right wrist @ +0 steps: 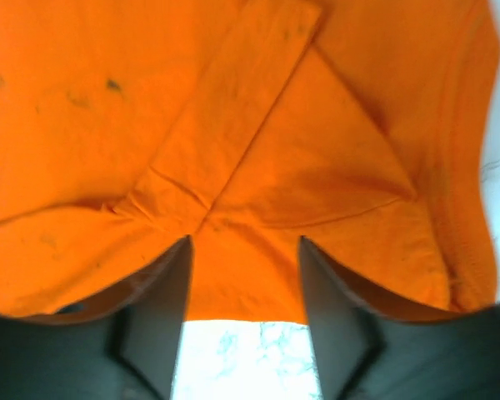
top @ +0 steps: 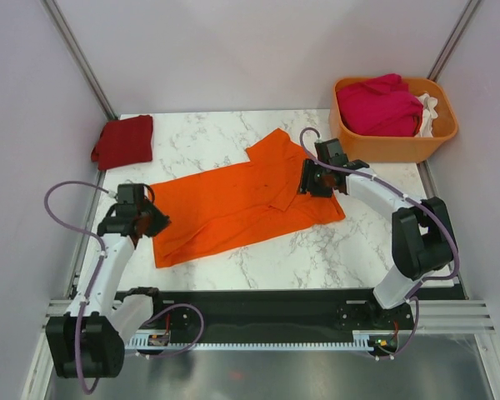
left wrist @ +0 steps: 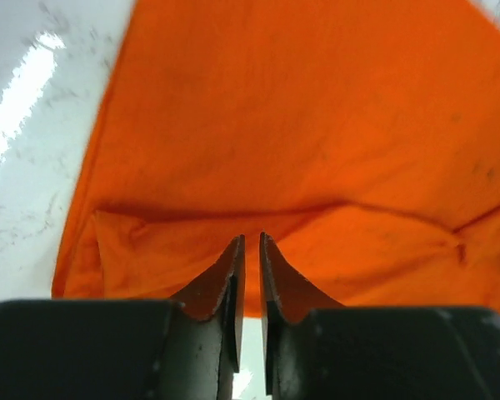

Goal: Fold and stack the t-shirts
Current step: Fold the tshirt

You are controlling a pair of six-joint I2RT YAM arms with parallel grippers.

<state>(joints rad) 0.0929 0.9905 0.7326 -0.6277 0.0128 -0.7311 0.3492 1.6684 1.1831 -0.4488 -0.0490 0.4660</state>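
The bright orange t-shirt (top: 242, 204) lies spread on the marble table, one sleeve folded in near its right end. My left gripper (top: 157, 222) is at the shirt's left hem. In the left wrist view its jaws (left wrist: 251, 240) are nearly closed, hovering above the hem of the orange t-shirt (left wrist: 300, 125), and a crease runs across the cloth just beyond the tips. My right gripper (top: 310, 185) is open at the shirt's right edge. In the right wrist view (right wrist: 244, 242) the edge of the orange cloth (right wrist: 233, 125) lies between its spread fingers. A dark red tee (top: 123, 140) lies folded at the back left.
An orange plastic basket (top: 396, 148) stands at the back right, holding a magenta tee (top: 379, 104) and a white one (top: 429, 108). Grey walls close in the table on the left, right and back. Bare marble (top: 333, 250) shows in front of the shirt.
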